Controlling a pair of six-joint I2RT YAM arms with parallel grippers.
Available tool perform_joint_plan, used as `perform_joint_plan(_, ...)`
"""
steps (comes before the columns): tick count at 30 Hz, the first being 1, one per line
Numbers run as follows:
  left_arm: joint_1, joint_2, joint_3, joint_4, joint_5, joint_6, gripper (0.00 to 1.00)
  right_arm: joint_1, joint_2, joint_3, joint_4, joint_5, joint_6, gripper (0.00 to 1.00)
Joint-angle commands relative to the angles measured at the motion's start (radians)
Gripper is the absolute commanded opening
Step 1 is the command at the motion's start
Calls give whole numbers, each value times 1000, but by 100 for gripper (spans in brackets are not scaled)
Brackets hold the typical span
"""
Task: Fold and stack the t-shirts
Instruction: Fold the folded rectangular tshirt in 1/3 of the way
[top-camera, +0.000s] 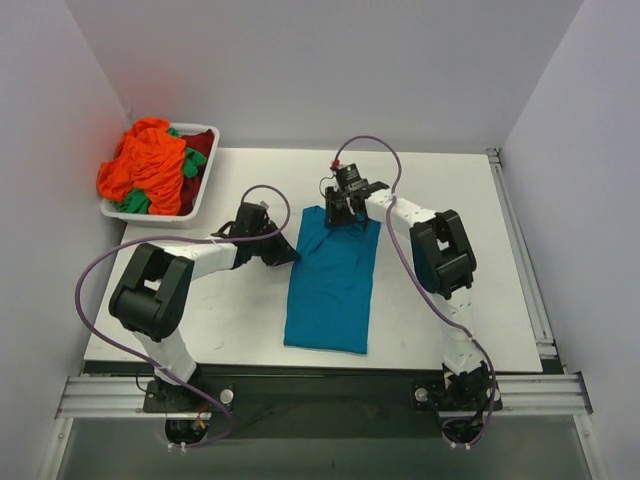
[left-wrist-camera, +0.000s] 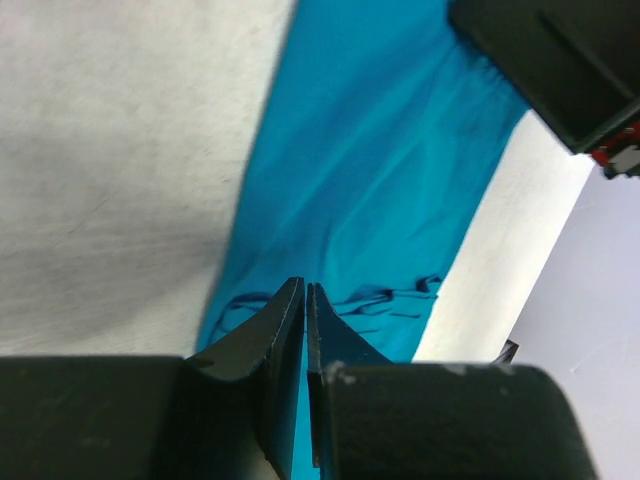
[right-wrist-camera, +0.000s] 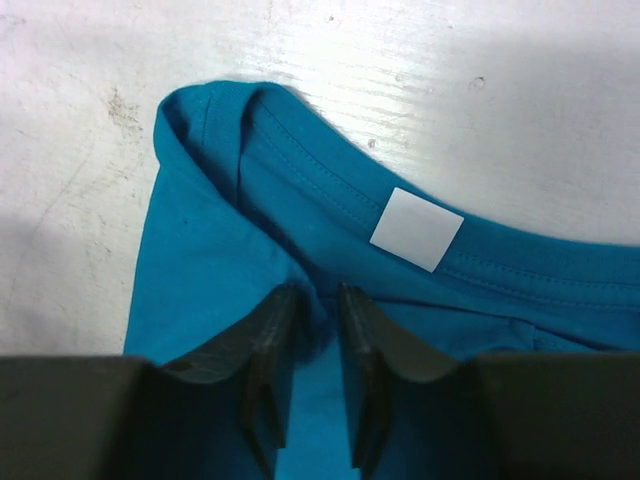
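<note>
Top external view showed me the teal shirt (top-camera: 330, 285) lying as a long strip mid-table (top-camera: 460, 300), the other shirts (top-camera: 150, 165) heaped in the tray (top-camera: 206, 188) at the far left. The right gripper (right-wrist-camera: 315, 295) stood slightly parted over the collar. The left gripper (left-wrist-camera: 305, 288), at the shirt's left edge, was nearly closed, and I couldn't tell whether it pinched cloth.

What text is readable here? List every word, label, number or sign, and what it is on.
None can be read. The white tag inside the collar of the teal t-shirt looks blank in the right wrist view. No writing shows anywhere else.
</note>
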Motion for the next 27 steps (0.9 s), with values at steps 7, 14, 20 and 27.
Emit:
perform_joint_plan(7, 7, 8, 144, -48, 31, 48, 17, -24, -112, 84, -70, 5, 1, 40)
perform_joint_plan(14, 2, 108, 261, -35, 68, 57, 17, -47, -247, -40, -72, 9, 67, 33)
perform_joint_plan(20, -9, 239, 361, 16, 95, 80, 17, -73, -405, -286, -55, -3, 162, 31)
perform_joint_plan(27, -36, 367, 454, 20, 79, 86, 18, -80, -540, -517, -32, 26, 206, 32)
